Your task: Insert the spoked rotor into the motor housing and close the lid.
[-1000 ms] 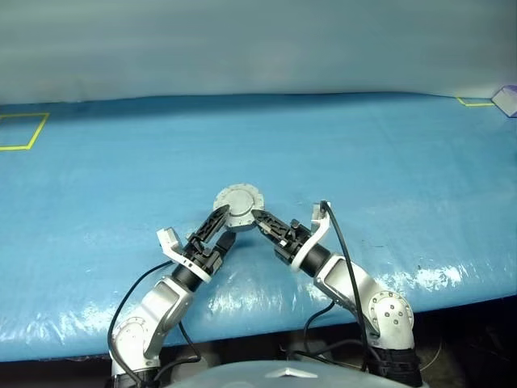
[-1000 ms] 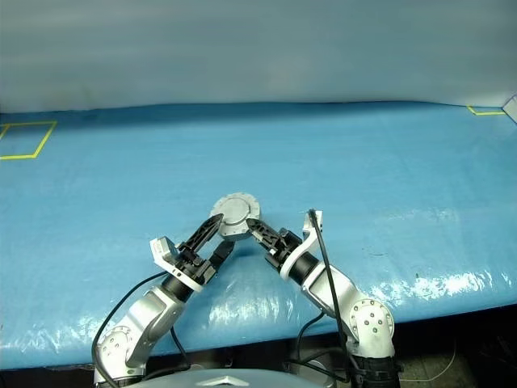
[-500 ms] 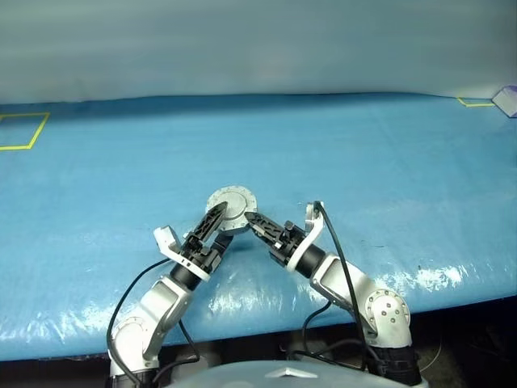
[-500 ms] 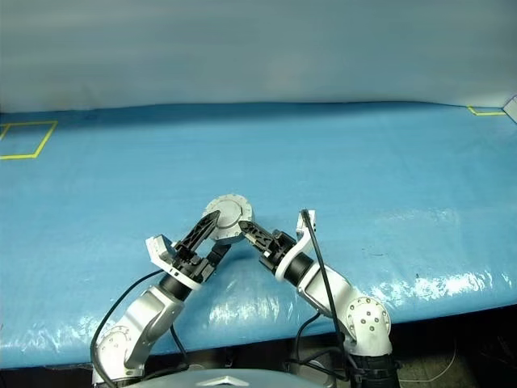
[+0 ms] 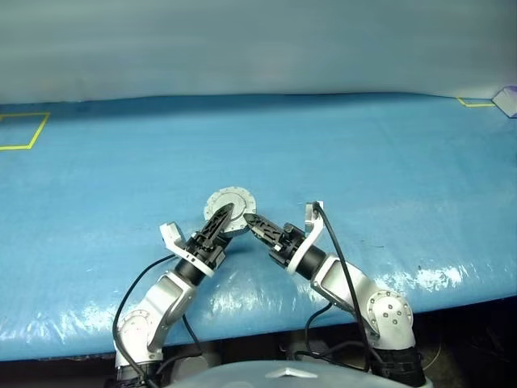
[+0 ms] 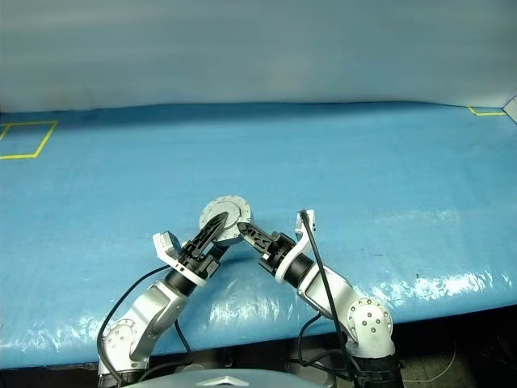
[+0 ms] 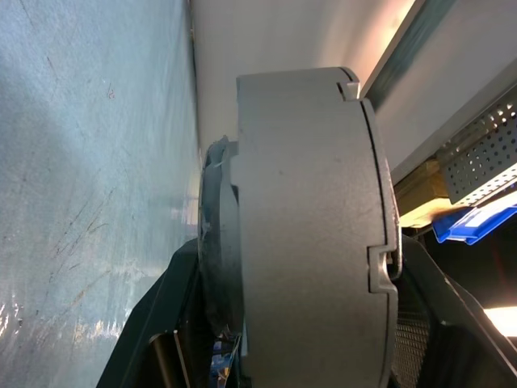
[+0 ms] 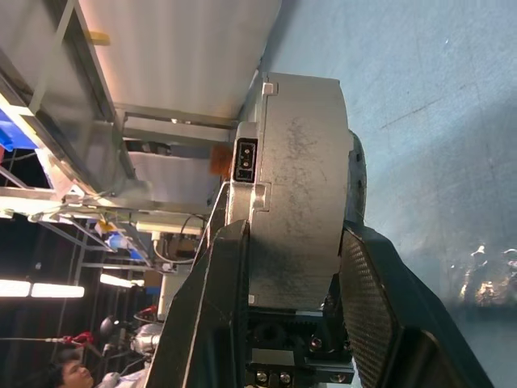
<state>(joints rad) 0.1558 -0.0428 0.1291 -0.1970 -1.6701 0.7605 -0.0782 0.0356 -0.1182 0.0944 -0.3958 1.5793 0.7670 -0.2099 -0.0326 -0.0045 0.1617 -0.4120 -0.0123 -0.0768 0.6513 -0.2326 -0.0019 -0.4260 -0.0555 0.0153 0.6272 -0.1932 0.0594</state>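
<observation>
I've got the motor housing (image 5: 229, 202) up off the worktop (image 5: 388, 162), held between both arms just in front of me, plain grey face toward the head cam. Right end effector (image 5: 252, 220) is clamped on it: wrist view shows its fingers (image 8: 212, 307) either side of the puck's thickness. Left end effector (image 5: 225, 214) sits across the front w/ fingers straddling the housing (image 7: 311, 234), one on each face, but I can't tell if they're pressing yet. The lid (image 7: 218, 250) looks folded nearly flat against the body, w/ a thin seam showing; rotor presumably inside, can't confirm. So I judge this as a handover: keep the left grip steady, and open the right fingers to let go so the left arm holds the housing alone. Don't let the part rotate in the left grip. Worktop is a wrinkled glossy blue sheet w/ yellow tape corners (image 5: 23, 129) at the far edges; pale wall behind.
</observation>
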